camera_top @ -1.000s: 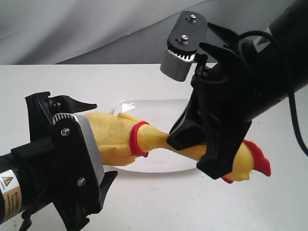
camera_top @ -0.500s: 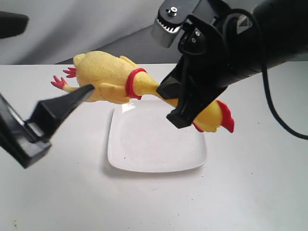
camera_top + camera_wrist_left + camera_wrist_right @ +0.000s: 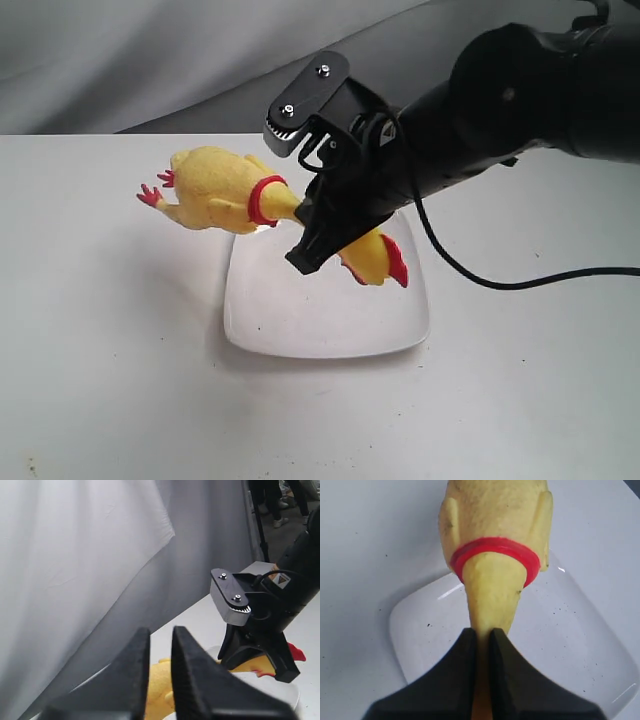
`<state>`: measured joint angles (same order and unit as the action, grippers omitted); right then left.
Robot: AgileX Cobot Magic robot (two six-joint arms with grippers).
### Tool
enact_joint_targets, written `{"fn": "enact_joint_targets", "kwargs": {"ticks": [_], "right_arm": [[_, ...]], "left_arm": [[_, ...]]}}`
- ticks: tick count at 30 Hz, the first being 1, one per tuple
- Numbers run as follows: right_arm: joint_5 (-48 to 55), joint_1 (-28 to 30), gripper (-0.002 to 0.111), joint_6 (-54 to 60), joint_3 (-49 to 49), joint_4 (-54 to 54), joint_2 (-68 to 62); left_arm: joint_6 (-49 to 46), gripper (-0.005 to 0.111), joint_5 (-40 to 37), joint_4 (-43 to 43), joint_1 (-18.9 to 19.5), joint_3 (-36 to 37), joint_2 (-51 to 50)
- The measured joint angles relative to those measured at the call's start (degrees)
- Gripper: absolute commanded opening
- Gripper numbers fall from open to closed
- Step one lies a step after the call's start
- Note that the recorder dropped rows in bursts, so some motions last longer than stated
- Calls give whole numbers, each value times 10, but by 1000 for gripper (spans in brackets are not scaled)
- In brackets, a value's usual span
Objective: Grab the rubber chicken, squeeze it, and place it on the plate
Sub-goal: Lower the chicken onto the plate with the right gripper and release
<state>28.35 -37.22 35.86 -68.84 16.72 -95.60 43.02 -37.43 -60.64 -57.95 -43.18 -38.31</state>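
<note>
The rubber chicken (image 3: 215,185) hangs roughly level in the air, its body left of the plate (image 3: 300,325) and its red-combed head over the plate's right part. My right gripper (image 3: 318,250) is shut on the thin neck between the red collar and the head. In the right wrist view its fingers (image 3: 481,635) pinch the neck, with the chicken's body (image 3: 495,520) beyond and the white plate (image 3: 570,645) underneath. My left gripper (image 3: 161,635) is out of the exterior view. Its fingers stand almost together with nothing between them, well back from the chicken (image 3: 159,680).
A white tabletop (image 3: 100,380) runs all around the plate. A grey cloth backdrop (image 3: 150,60) hangs behind it. The right arm's black cable (image 3: 520,280) trails over the table at the right.
The right gripper has carried the chicken lower and to the left over the plate. The left gripper let go of the body and has left the exterior view.
</note>
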Motion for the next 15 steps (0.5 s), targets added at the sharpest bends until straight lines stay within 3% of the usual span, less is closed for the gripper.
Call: {"fn": "enact_joint_targets", "kwargs": {"ticks": [7,10,15], "right_arm": [[-5,29,0,-68,11,-59,-8],[-32,58,0,-67,59,-68,-8],[-102,58,0,5,99,14,-12]], "left_arm": [[0,1,0,4,0,0,0],[-1,1,0,4,0,0,0],[-1,1,0,4,0,0,0]]}}
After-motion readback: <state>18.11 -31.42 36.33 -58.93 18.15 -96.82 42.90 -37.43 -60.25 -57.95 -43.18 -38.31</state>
